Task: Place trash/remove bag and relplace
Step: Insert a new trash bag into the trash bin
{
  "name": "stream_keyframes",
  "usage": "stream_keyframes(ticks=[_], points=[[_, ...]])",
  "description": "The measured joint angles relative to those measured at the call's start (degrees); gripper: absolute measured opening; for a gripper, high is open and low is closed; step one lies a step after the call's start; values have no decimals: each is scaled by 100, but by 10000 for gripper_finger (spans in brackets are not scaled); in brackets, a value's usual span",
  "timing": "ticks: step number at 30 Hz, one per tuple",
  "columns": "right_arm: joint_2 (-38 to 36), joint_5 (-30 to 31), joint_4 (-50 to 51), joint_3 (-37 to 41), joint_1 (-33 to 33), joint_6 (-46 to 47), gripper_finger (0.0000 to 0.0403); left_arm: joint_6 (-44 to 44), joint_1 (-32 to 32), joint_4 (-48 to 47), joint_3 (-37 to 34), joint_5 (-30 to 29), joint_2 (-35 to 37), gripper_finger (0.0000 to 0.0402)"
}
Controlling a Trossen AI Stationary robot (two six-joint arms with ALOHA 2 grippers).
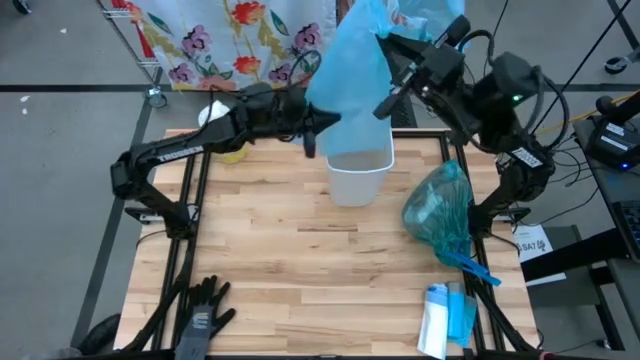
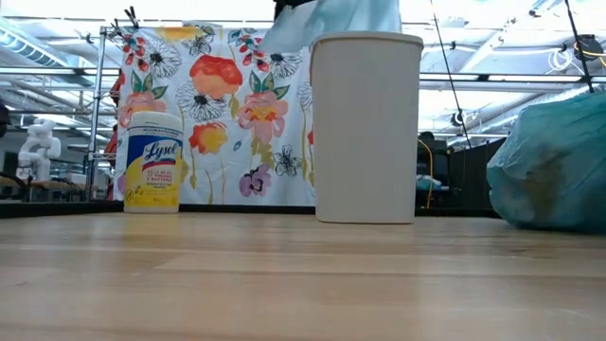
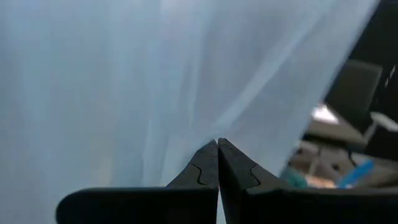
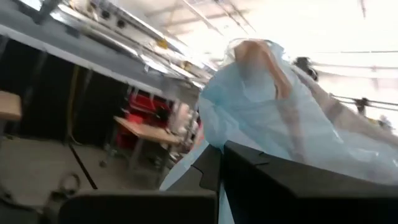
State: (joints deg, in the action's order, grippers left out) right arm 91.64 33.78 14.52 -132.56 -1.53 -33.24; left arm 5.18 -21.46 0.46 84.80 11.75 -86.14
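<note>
I hold a fresh light blue bag [image 1: 350, 70] in the air above the white trash bin [image 1: 358, 176], which stands open and unlined near the middle of the bench's far edge. My left gripper [image 1: 318, 128] is pinched tight on the bag's left side, fingers [image 3: 205, 171] pressed together with the thin film caught between them. My right gripper [image 1: 388, 100] grips the bag's other side higher up, its fingers [image 4: 261, 180] likewise closed on the plastic, which billows over them in the right wrist view.

The full teal bag [image 1: 440, 210], knotted and stuffed with the trash, lies on the bench [image 1: 300, 260] toward the right edge, just beside the bin but apart from it. From the low view it bulges at the right [image 2: 554, 161], with the bin [image 2: 365, 128] standing upright at centre.

A Lysol wipes canister [image 2: 151, 161] stands near the bench's far left corner. A pair of black gloves [image 1: 200, 310] lies at the near left corner, and a pack of blue and white bags [image 1: 445, 315] lies at the near right corner.
</note>
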Motion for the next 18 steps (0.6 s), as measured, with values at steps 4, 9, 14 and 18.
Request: stream_keyframes(ticks=[4,9,14,18], points=[[-56,-235,36,-1,102,90,0,34,16,791,237,0,-334,0],[-79,-267,575,-1,106,368,0,43,128,1163,548,0,-693,0],[-90,-223,1520,-1,106,989,0,51,292,1222,542,-3,-1027,0],[-90,-207,2313,-1,13,1237,0,257,446,1077,542,-2,-1118,0]])
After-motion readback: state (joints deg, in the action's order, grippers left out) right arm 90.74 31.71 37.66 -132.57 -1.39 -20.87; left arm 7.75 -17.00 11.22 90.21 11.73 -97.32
